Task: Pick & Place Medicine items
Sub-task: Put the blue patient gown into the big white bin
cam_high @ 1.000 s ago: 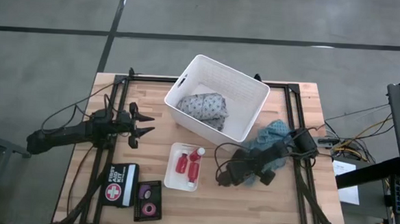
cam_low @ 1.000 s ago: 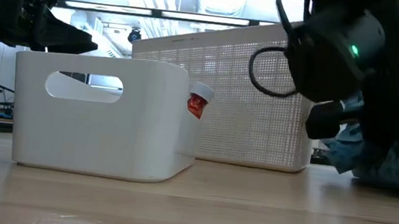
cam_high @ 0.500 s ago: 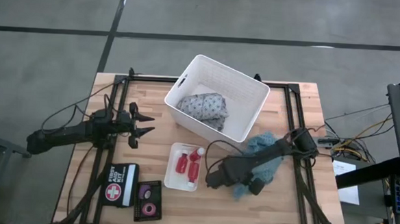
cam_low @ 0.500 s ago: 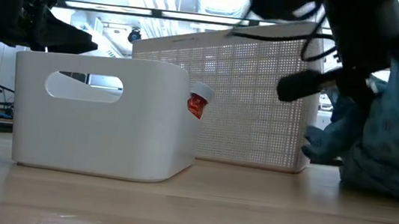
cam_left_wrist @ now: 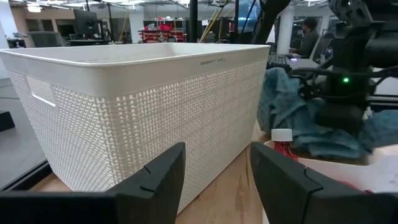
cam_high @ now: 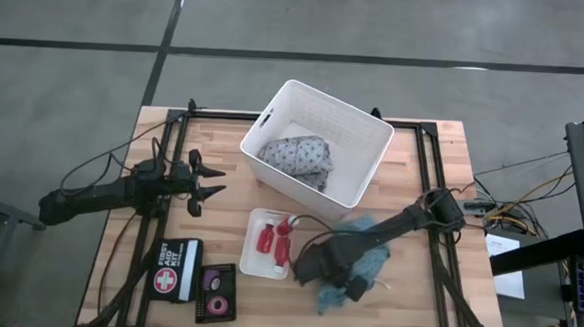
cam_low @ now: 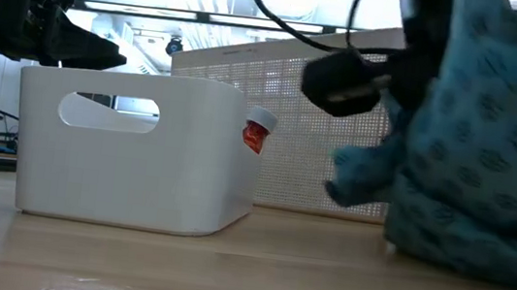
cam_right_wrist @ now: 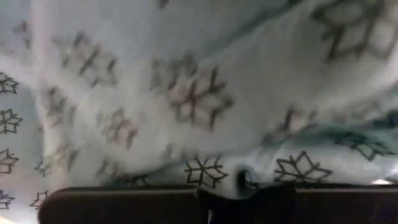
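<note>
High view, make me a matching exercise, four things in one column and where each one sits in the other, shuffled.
Things:
1. red bottles
2. patterned grey cloth
3. blue cloth
4. pink tape roll

Places:
A. in the big white basket
B. in the dark tray at the table's front left
C. in the small white tray
D. under the right arm

Pairs: 1-C, 2-A, 3-D, 4-B
</note>
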